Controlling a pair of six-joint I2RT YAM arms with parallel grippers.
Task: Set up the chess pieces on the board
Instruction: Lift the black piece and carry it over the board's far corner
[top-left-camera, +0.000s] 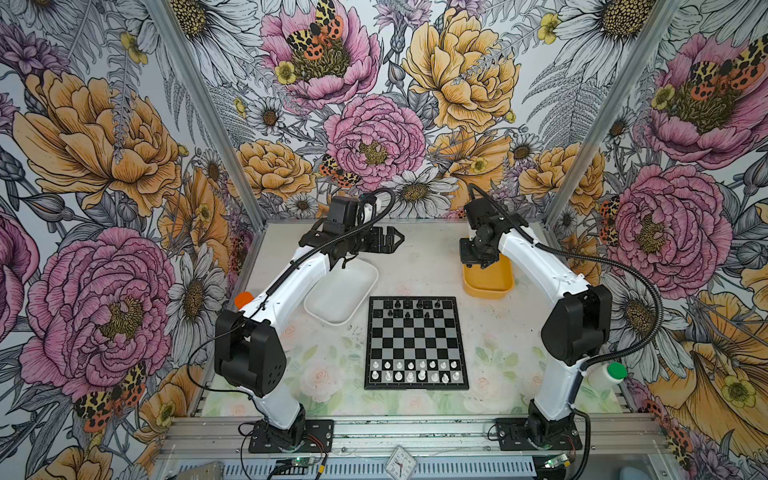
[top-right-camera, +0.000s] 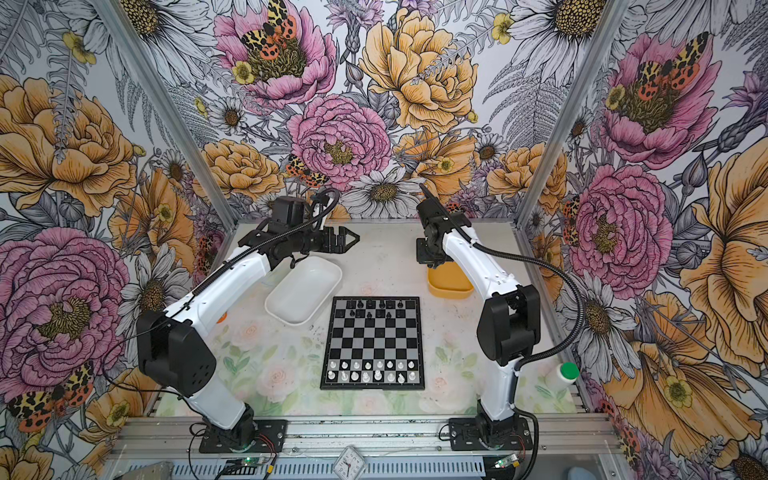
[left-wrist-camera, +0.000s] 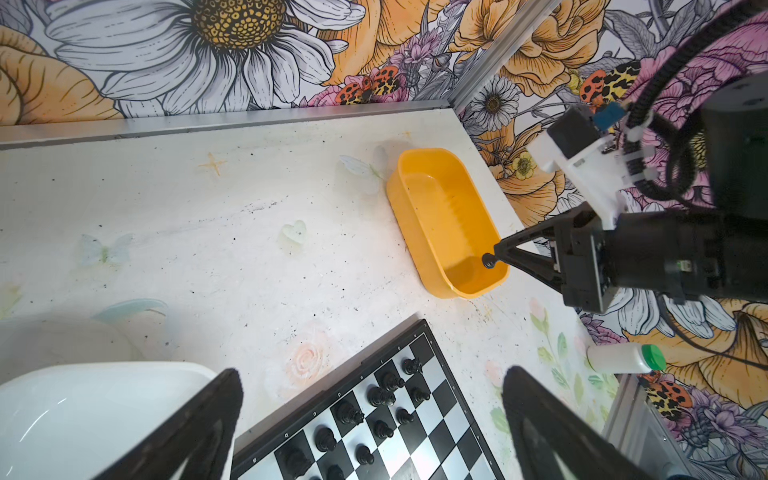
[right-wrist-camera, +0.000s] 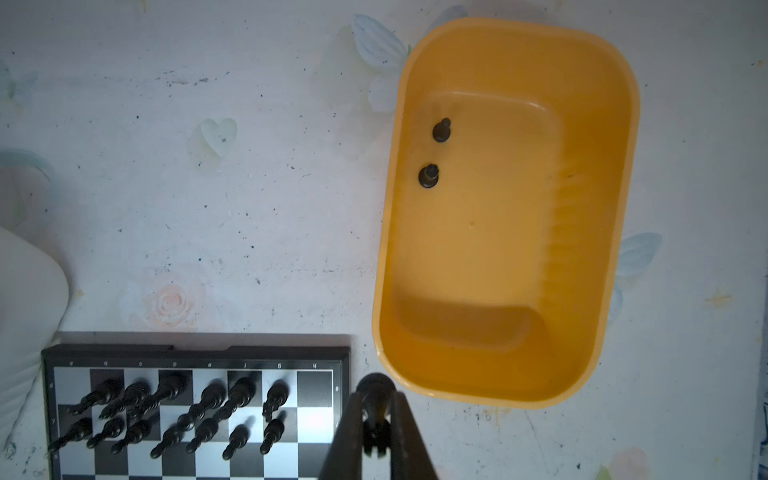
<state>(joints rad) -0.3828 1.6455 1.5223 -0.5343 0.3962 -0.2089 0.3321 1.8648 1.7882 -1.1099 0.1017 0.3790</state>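
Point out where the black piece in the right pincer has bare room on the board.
Bare: the board's far-right corner squares, nearest the yellow tub, and its four middle rows. Crowded: black pieces along the rest of the far rows; white pieces fill the near two.

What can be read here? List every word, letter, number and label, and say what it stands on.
"a b c d e f g h": along the board frame, upside down in the right wrist view.
"8": same frame, side edge near the h.
Clock numerals: too small to read.
Bottle: no label shows.
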